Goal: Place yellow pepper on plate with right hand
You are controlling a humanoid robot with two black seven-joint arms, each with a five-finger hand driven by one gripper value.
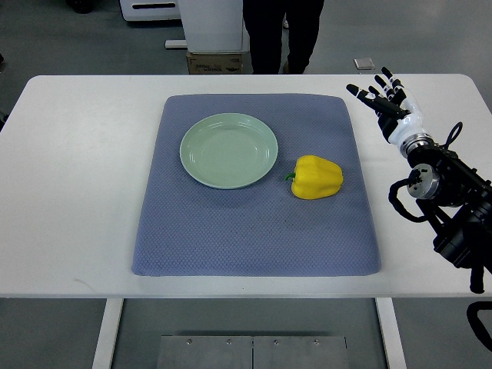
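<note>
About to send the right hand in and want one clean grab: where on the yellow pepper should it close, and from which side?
Grip the yellow pepper across its broad body, probably from above and from its right. It lies on its side on the blue mat, stem pointing left toward the plate, so the right flank is clear. The right hand is open beyond the mat's right edge.

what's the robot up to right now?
Nothing is being held yet. The right hand is raised over the far right side of the table, fingers spread, off the mat. The yellow pepper lies on the blue mat just right of the green plate, which has nothing on it. The left arm isn't visible. A person's legs show beyond the far edge of the table.
</note>
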